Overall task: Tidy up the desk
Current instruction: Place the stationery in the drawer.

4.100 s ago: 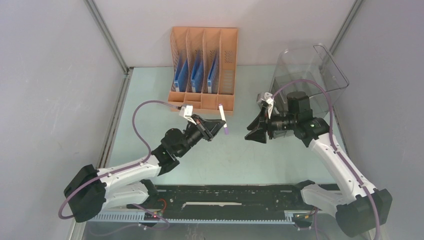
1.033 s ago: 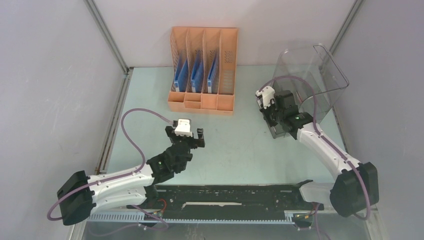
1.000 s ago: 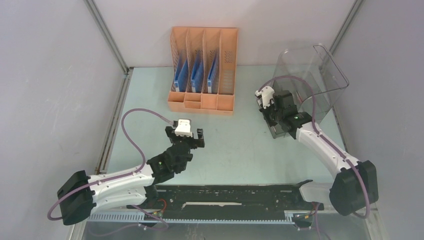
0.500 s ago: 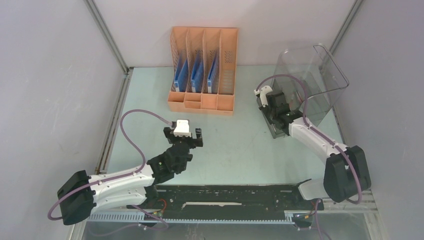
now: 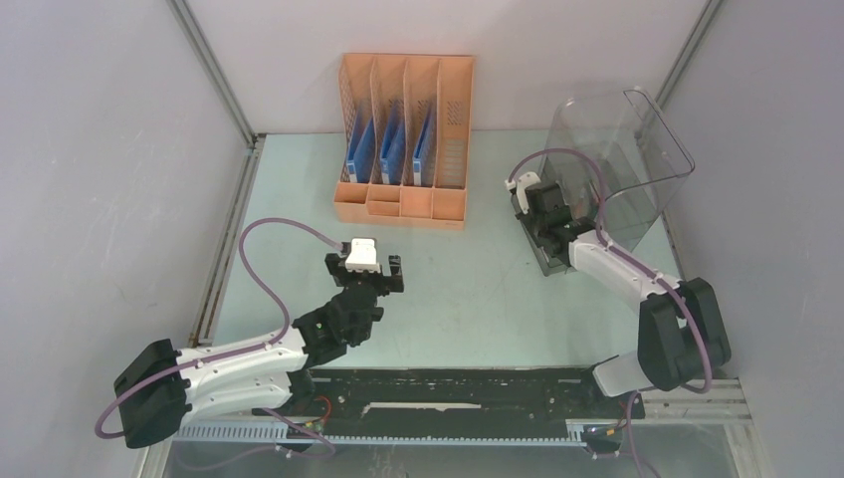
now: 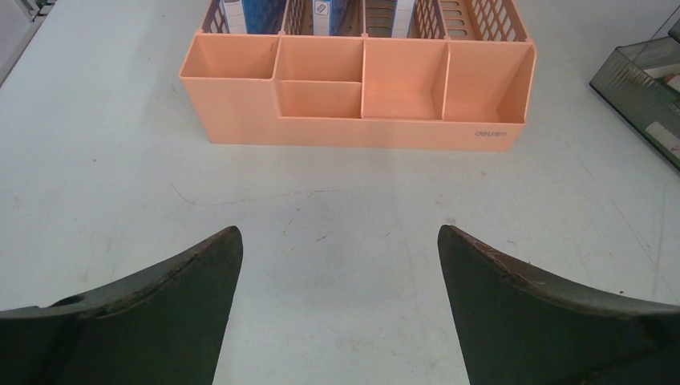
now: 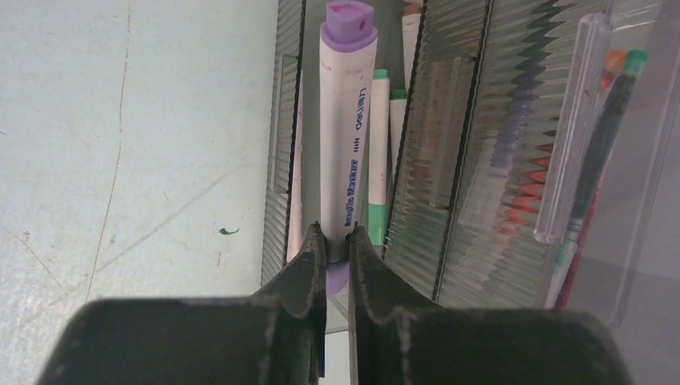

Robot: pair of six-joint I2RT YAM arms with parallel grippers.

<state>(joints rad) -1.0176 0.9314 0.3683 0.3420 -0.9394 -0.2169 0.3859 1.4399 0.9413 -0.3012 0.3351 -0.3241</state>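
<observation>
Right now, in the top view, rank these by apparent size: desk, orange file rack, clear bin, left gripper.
1. desk
2-3. clear bin and orange file rack: too alike to rank, and the bin may rise nearer the camera
4. left gripper

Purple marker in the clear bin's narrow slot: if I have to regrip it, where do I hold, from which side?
Take the purple marker at its near tail end, where the right gripper pinches it, coming in lengthwise along the slot. The ribbed dividers leave some space beside the barrel, but green-ended markers are in it, so further up there is probably little room for fingers.
</observation>
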